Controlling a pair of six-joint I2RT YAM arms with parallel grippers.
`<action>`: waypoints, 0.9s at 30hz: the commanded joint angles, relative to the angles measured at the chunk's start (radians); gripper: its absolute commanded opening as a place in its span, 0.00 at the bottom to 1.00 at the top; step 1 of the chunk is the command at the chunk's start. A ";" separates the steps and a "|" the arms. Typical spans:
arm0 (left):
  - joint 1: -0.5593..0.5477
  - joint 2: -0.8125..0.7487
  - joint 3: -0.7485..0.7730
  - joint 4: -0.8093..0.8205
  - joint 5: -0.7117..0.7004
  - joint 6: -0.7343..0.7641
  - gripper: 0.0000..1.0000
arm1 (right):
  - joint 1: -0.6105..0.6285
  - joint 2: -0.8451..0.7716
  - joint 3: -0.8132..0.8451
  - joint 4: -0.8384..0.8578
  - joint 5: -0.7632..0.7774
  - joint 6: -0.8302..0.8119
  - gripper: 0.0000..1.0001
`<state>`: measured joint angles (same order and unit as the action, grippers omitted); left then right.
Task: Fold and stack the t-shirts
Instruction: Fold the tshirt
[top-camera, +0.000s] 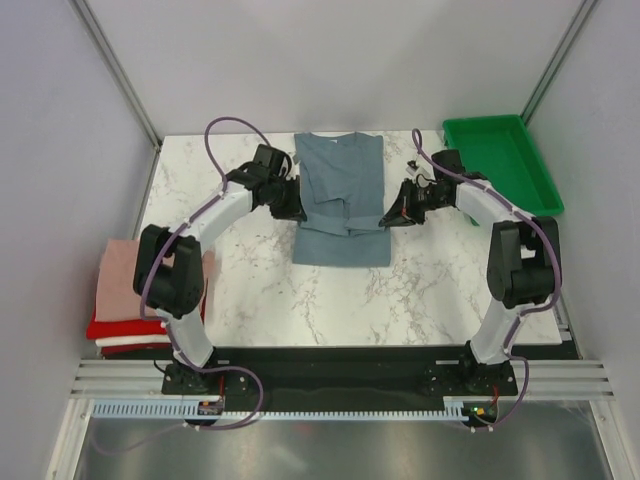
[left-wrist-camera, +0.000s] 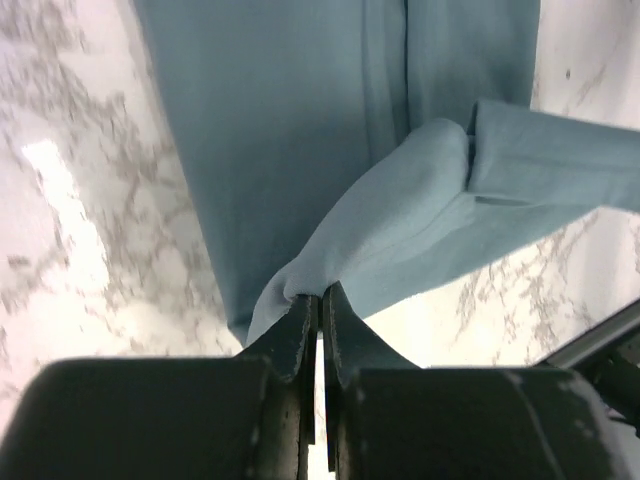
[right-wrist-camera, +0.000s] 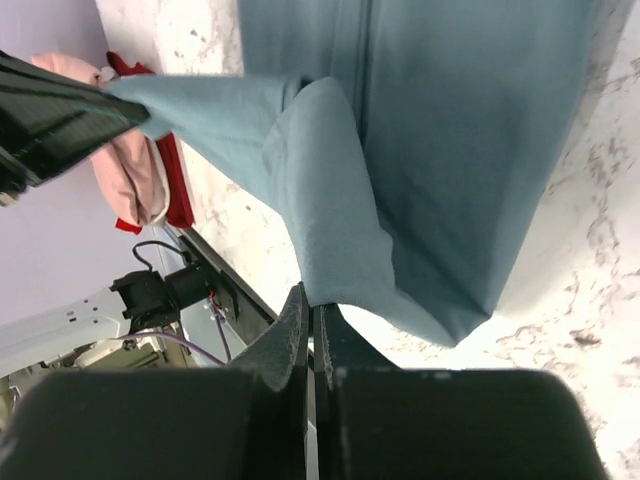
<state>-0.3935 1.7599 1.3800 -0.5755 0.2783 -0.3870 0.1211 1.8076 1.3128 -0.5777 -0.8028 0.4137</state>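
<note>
The slate blue-grey t-shirt (top-camera: 340, 185) lies lengthwise in the middle of the marble table (top-camera: 260, 290), its sides folded in. My left gripper (top-camera: 298, 212) is shut on its left edge, and the pinched cloth (left-wrist-camera: 330, 250) rises in a ridge from the jaws (left-wrist-camera: 320, 296). My right gripper (top-camera: 386, 218) is shut on the right edge in the same way; the cloth (right-wrist-camera: 330, 200) bunches above its closed tips (right-wrist-camera: 312, 300). At the table's left edge sits a folded stack: dusty-pink (top-camera: 122, 272) on top, then red (top-camera: 112, 328), then white (top-camera: 125, 344).
A green plastic tray (top-camera: 500, 165) stands at the back right corner. Pale walls and metal frame posts (top-camera: 115, 70) close in the table on three sides. The arms' bases sit on the black rail (top-camera: 340, 375) at the near edge.
</note>
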 joint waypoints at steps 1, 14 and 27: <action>0.021 0.076 0.134 0.026 -0.019 0.086 0.02 | -0.001 0.067 0.074 0.021 0.019 -0.033 0.00; 0.099 0.289 0.301 0.009 0.016 0.086 0.02 | 0.000 0.291 0.308 0.025 0.083 -0.084 0.00; 0.136 0.175 0.190 -0.069 -0.118 0.071 0.64 | -0.075 0.150 0.153 0.001 0.042 -0.141 0.57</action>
<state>-0.2836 2.0808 1.6501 -0.6003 0.2054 -0.3119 0.0910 2.0914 1.5578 -0.5579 -0.6945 0.2840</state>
